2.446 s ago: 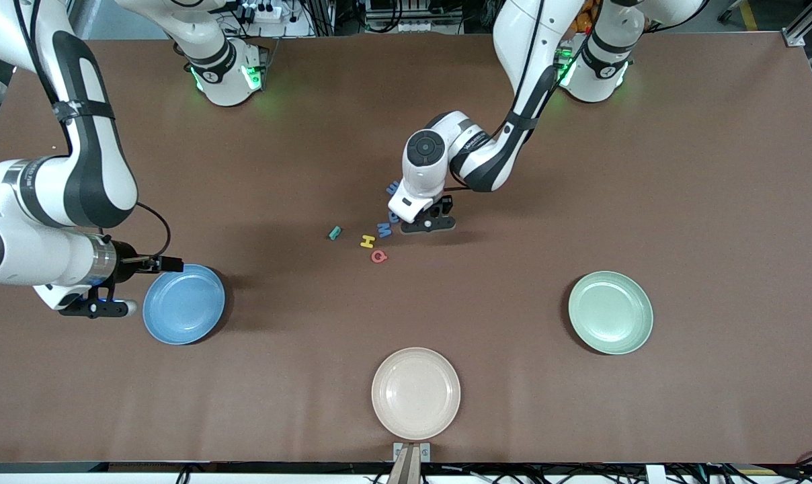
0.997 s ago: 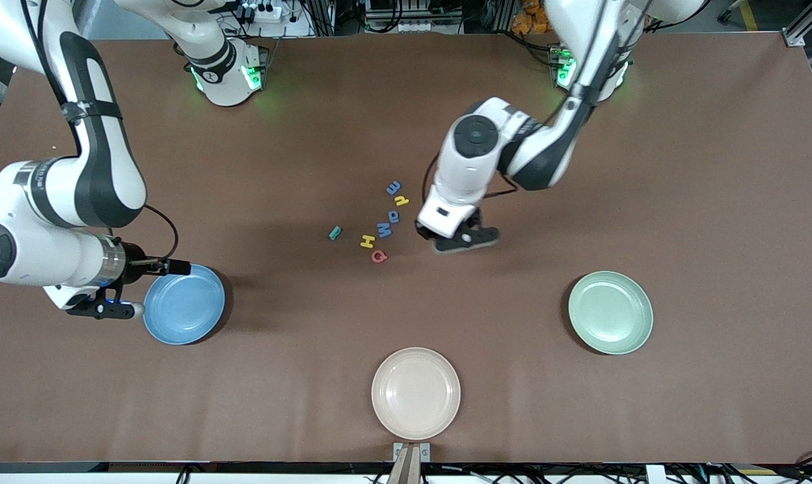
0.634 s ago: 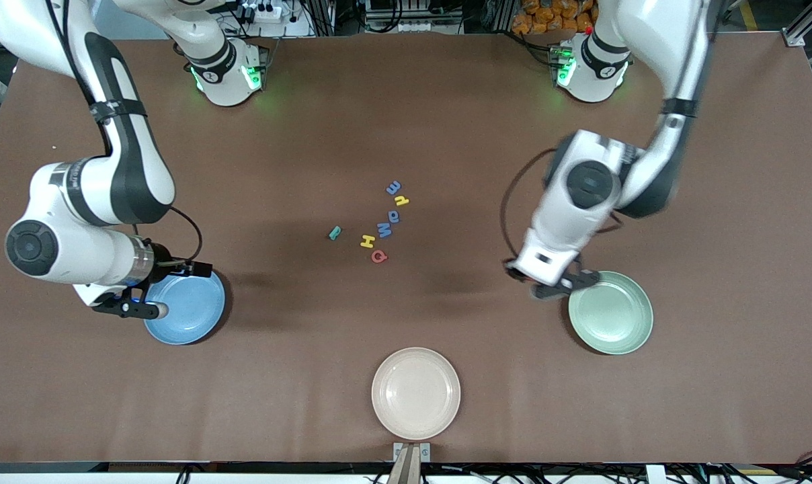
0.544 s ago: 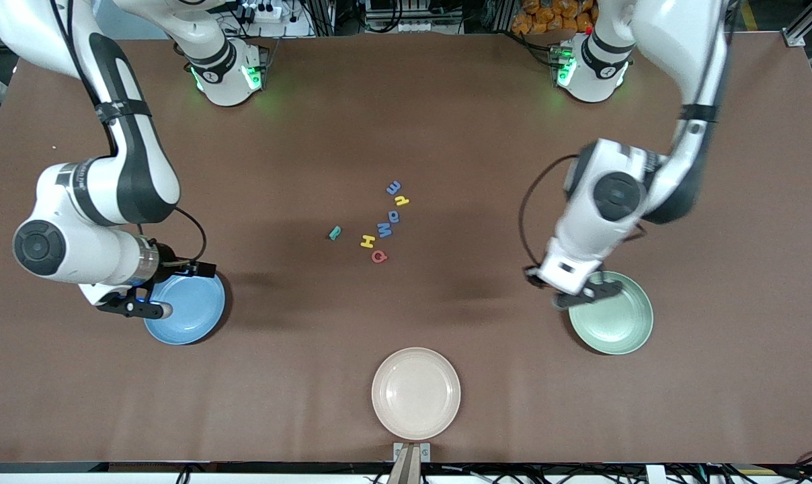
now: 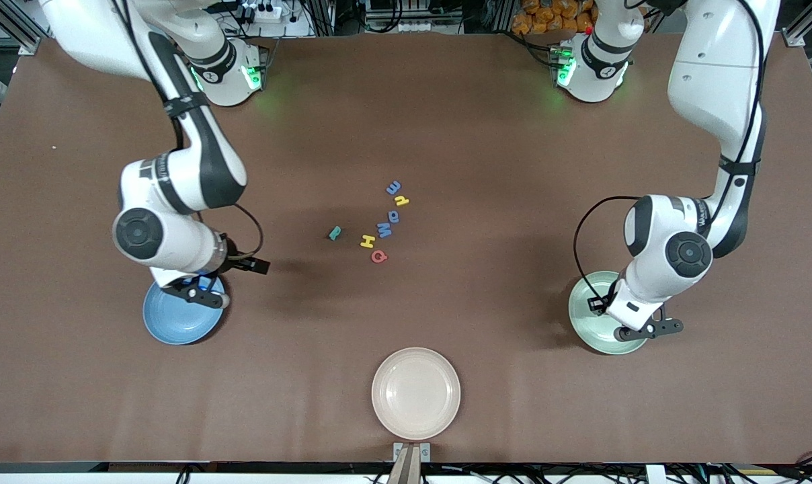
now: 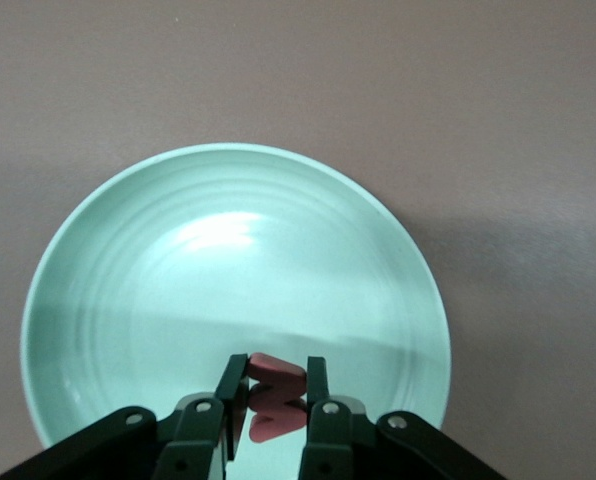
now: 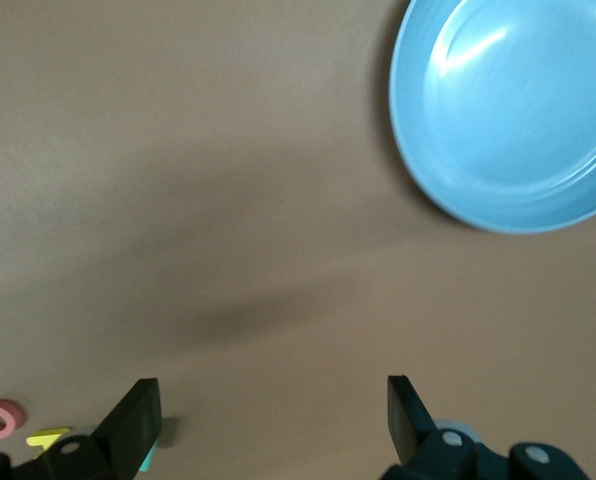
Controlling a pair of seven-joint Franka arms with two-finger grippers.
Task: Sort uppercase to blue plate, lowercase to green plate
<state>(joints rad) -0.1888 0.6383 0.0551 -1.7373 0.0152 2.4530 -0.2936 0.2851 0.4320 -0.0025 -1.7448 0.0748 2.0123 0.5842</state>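
The right gripper (image 5: 192, 293) is held with jaws spread and empty beside the blue plate (image 5: 171, 326), which is bare. Seven letters (image 5: 379, 223) are left mid-table. The red w (image 6: 271, 397) is clamped by the left gripper (image 6: 268, 420) over the green plate (image 6: 178, 290), so release appears next.

1. 2 arms: glossy white shells with black joint bands. Left arm (image 5: 715, 87), right arm (image 5: 177, 168).
2. Round dark grey cap on each wrist joint.
3. Bases glow green along the table's top edge.
4. Black cable loops off each wrist.
5. Left gripper (image 6: 273, 425): black fingers (image 6: 228, 400), silver screws on the knuckles.
6. Right gripper (image 7: 268, 420): flat black fingers (image 7: 133, 425), silver screws.
7. Black strap wraps each forearm.
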